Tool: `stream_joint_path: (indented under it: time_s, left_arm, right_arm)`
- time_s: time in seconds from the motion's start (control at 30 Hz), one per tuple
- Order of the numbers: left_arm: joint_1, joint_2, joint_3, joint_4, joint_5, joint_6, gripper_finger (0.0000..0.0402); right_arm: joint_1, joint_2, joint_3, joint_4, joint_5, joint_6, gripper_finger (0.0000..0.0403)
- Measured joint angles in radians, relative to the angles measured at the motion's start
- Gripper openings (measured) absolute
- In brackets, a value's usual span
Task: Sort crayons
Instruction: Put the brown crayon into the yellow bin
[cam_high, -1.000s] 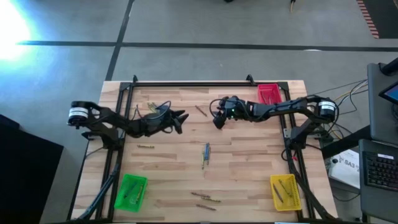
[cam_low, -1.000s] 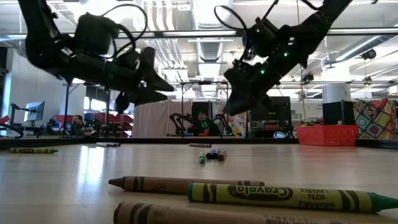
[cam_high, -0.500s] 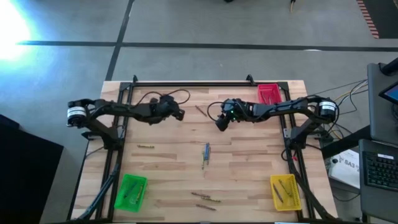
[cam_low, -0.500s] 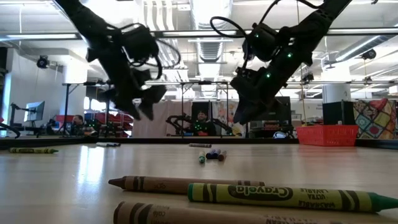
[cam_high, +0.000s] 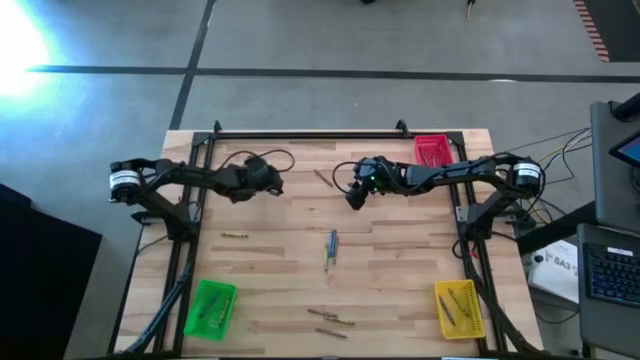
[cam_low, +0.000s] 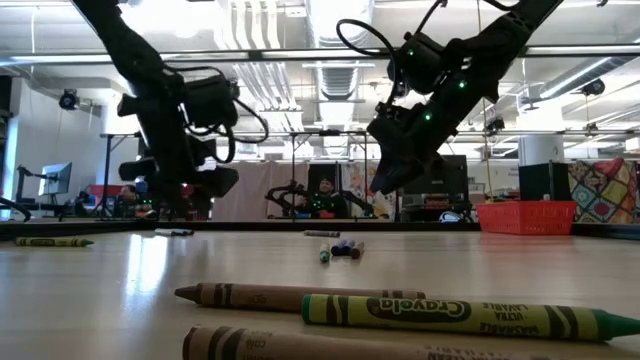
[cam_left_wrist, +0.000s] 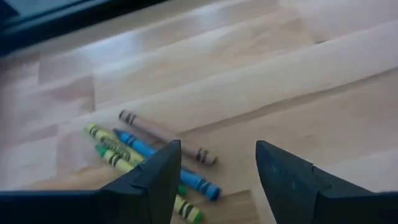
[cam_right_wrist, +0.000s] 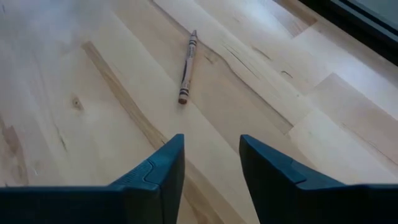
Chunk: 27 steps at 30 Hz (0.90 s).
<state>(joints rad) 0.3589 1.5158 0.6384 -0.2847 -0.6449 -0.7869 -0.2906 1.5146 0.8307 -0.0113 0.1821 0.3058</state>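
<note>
wooden table holds my crayons, spread about. i see my left gripper up near the far left side, fingers spread apart, holding nothing, right above a little bunch of crayons: brown, blue, green and yellow ones. my right gripper hangs near the far middle, fingers apart too, holding nothing, with one brown crayon lying just ahead. more crayons sit in the green tray and yellow tray.

Table: pale wood planks, matt. Crayons: paper-wrapped. Trays: plastic mesh. Pincer fingers: dark matt plastic.
</note>
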Motion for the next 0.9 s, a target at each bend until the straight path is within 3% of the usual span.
stream_joint_path:
  time_s: [0.9]
  left_arm:
    - [0.058, 0.003, -0.105, 0.196, -0.001, -0.121, 0.0191]
  right_arm:
    - [0.0, 0.0, 0.0, -0.015, -0.007, -0.029, 0.0125]
